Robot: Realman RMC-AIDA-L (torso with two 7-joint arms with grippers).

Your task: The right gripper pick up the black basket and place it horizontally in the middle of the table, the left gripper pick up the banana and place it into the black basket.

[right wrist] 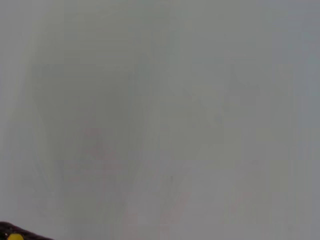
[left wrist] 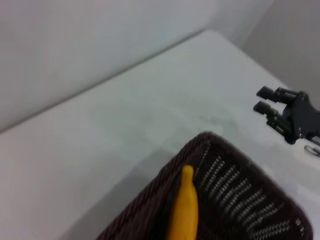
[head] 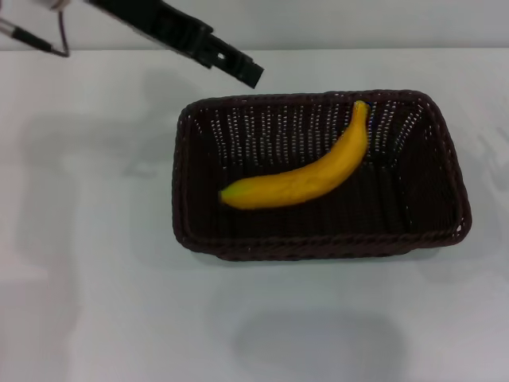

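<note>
Now banana lies diagonally inside basket on table. L gripper hovers just past basket's far-left corner, holding nothing; open/closed can't tell. R gripper sits open, apart from basket.

Head view: looks forward and steeply down from above onto the bench, taking in the whole basket with the banana.
Left wrist view: low and slanted, close over one corner of the basket, facing along the bench toward the far wall; a hand shows farther off.
Right wrist view: faces almost only plain pale surface.
Shared: head and left wrist views both show the basket and the banana.
</note>
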